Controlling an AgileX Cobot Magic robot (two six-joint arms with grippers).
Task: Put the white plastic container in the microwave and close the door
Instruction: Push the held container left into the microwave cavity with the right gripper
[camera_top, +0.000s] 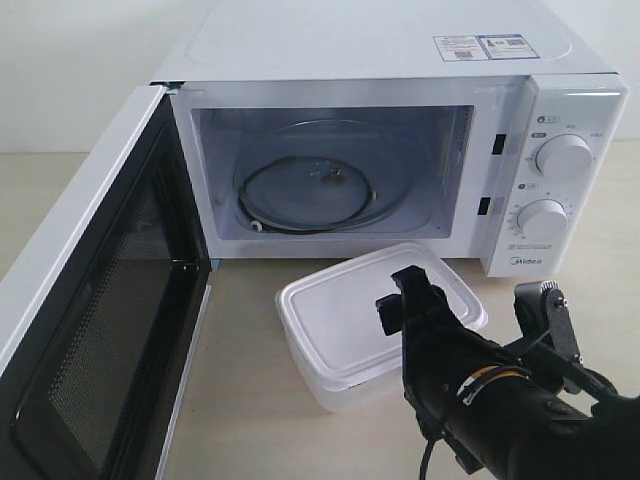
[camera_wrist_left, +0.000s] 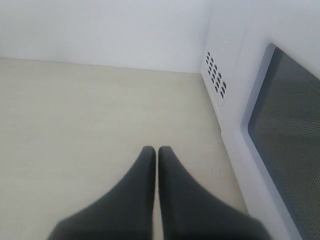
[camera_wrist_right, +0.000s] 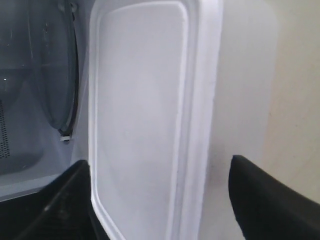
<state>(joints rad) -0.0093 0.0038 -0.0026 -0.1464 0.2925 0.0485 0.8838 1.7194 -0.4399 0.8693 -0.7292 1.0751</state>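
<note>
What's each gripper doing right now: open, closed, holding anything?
Left gripper: closed, empty.
Right gripper: open, straddling the white container, not clamped on it.

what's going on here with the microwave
The right gripper has its fingers open on either side of the white plastic container, which sits on the table in front of the microwave. The door is wide open. The left gripper is shut, empty, outside the door.
</note>
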